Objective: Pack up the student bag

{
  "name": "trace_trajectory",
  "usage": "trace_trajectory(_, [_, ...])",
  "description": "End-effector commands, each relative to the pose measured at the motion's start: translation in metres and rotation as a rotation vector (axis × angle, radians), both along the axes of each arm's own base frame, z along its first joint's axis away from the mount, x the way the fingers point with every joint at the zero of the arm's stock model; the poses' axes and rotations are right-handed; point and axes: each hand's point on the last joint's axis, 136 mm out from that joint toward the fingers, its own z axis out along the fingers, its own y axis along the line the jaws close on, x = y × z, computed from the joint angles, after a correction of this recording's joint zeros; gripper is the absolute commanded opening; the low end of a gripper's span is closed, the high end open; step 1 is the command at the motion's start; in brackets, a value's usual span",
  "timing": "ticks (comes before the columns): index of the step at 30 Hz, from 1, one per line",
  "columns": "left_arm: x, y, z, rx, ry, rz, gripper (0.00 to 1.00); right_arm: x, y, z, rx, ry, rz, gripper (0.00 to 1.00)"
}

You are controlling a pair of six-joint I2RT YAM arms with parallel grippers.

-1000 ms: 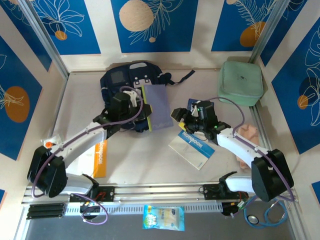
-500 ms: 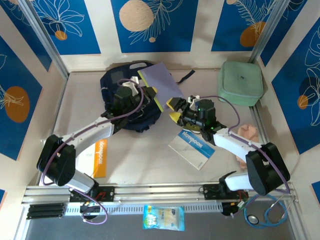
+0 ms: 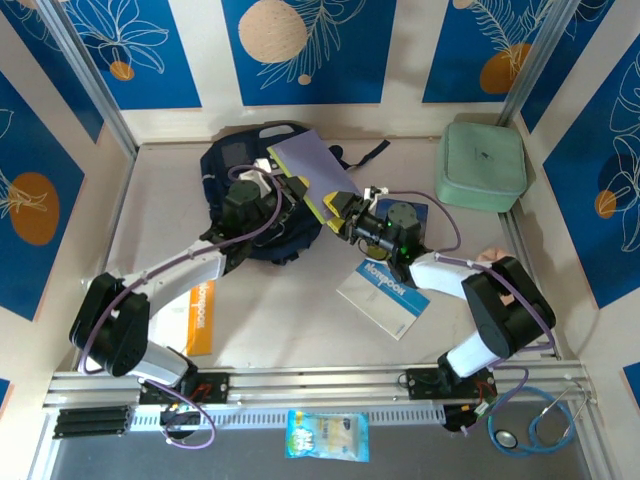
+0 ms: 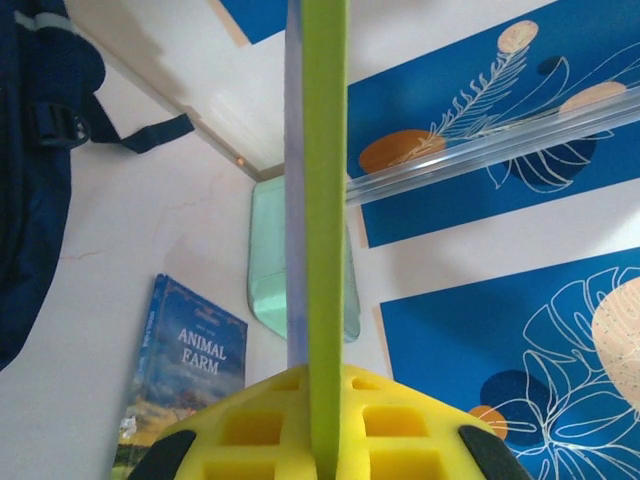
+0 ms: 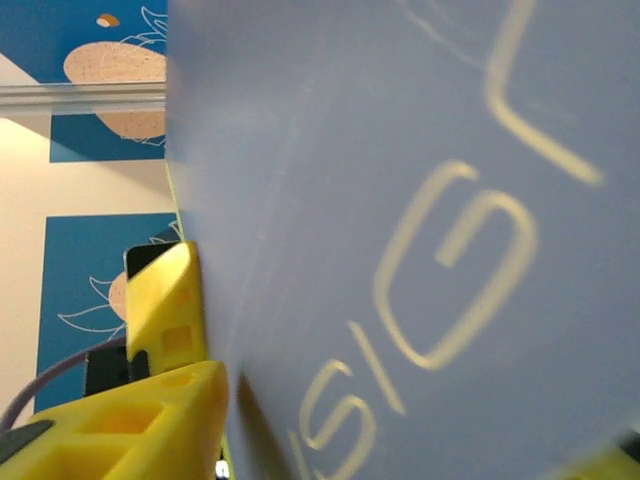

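The student bag [image 3: 232,165] lies at the back left of the table, and its navy side and a black strap show in the left wrist view [image 4: 40,150]. A purple book with a lime edge [image 3: 310,168] is held up over the bag's right side. My left gripper [image 3: 288,196] is shut on it, with the lime edge [image 4: 325,200] standing between the yellow pads [image 4: 250,430]. My right gripper [image 3: 338,210] is at the book's lower right corner. In the right wrist view the purple cover [image 5: 420,200] lies beside one yellow finger [image 5: 170,300]. Whether the right jaws press on it is unclear.
A pale green zip case [image 3: 481,165] sits at the back right. An Animal Farm book [image 4: 190,360] lies under the right arm, a white and blue booklet [image 3: 383,295] is in front of it, and an orange one [image 3: 200,315] lies at the left. A pinkish object [image 3: 495,265] is at the right.
The left gripper has raised the purple book a little further, moved it back and turned it. The right gripper has moved left to the book's corner, and its jaws have narrowed.
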Motion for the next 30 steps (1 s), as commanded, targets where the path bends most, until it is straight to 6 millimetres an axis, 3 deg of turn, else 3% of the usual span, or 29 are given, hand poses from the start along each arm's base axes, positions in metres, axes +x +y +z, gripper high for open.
trace_trajectory(1, [-0.007,0.008,0.026,-0.040,-0.069,0.014,0.00,-0.003,-0.004,0.013,-0.005,-0.047,-0.028,0.45])
trace_trajectory(7, [-0.009,0.020,0.004,0.076,-0.037,0.039,0.00,-0.009,-0.010,0.011,-0.100,-0.034,-0.082,0.25])
trace_trajectory(11, [-0.012,0.022,-0.018,0.116,0.003,0.022,0.00,-0.014,-0.013,0.011,-0.199,-0.031,-0.099,0.00])
trace_trajectory(14, [-0.012,0.032,-0.040,0.223,0.045,0.028,0.25,-0.017,-0.022,0.007,-0.296,-0.019,-0.131,0.00])
trace_trajectory(16, [-0.011,0.047,-0.059,0.381,0.062,0.030,0.48,-0.020,-0.030,0.004,-0.359,-0.028,-0.152,0.00])
trace_trajectory(19, [-0.012,0.078,-0.093,0.670,0.109,0.028,0.67,-0.024,-0.043,0.001,-0.436,-0.032,-0.181,0.00])
trace_trajectory(21, [-0.013,0.096,-0.114,0.808,0.163,-0.002,0.74,-0.026,-0.049,0.002,-0.466,-0.036,-0.189,0.00])
trace_trajectory(24, [-0.008,0.103,-0.134,0.918,0.193,-0.091,0.77,-0.028,-0.054,0.001,-0.511,-0.040,-0.190,0.00])
trace_trajectory(30, [0.002,0.079,-0.162,0.976,0.170,-0.270,0.71,-0.028,-0.059,-0.001,-0.560,-0.039,-0.191,0.00])
